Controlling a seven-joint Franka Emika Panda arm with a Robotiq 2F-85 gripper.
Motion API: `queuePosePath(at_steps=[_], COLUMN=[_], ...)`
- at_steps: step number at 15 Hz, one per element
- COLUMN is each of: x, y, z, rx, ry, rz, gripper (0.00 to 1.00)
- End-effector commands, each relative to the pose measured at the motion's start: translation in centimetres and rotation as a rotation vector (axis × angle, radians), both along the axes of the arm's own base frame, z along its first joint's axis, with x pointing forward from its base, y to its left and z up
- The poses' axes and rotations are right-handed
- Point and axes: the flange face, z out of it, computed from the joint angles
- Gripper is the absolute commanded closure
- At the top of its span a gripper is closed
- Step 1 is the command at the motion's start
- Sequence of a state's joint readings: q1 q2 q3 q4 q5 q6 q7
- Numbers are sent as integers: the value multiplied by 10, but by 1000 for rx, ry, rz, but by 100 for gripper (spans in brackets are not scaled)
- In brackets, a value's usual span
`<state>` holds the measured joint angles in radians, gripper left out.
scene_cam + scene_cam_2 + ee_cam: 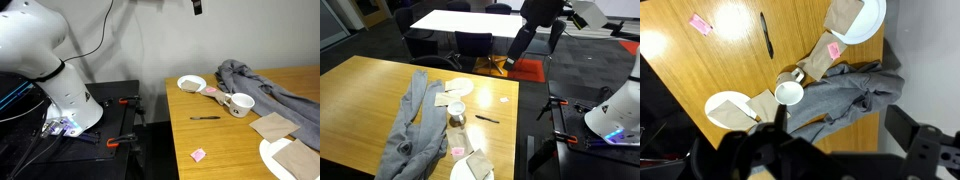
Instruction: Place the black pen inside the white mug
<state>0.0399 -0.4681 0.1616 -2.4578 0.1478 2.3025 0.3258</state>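
Observation:
The black pen (205, 118) lies flat on the wooden table (220, 140), a short way from the white mug (240, 104), which stands upright beside a grey cloth. Both also show in an exterior view, the pen (486, 119) and the mug (457, 113), and in the wrist view, the pen (765, 35) and the mug (790, 92). My gripper (532, 45) hangs high above the table, open and empty. Its dark fingers (840, 135) frame the bottom of the wrist view. Only its tip (197, 6) shows at the top edge of an exterior view.
A crumpled grey cloth (265, 85) sprawls next to the mug. A shallow white bowl (190, 84) and a white plate (272, 160) hold brown napkins. A small pink piece (198, 154) lies near the table's edge. The robot base (60, 95) stands beside the table.

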Motion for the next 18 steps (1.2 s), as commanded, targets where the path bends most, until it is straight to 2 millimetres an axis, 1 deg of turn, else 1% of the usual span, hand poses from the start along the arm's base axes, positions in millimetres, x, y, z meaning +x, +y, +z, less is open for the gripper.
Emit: queuePosePath(at_steps=[1, 6, 9, 13, 18], x=[0, 0, 0, -2, -5], y=[0, 0, -3, -16, -33], z=[1, 1, -8, -28, -64], rx=[0, 0, -13, -15, -12], ry=[1, 1, -8, 0, 25], rz=[0, 0, -2, -25, -32], gripper=[0, 0, 0, 0, 0])
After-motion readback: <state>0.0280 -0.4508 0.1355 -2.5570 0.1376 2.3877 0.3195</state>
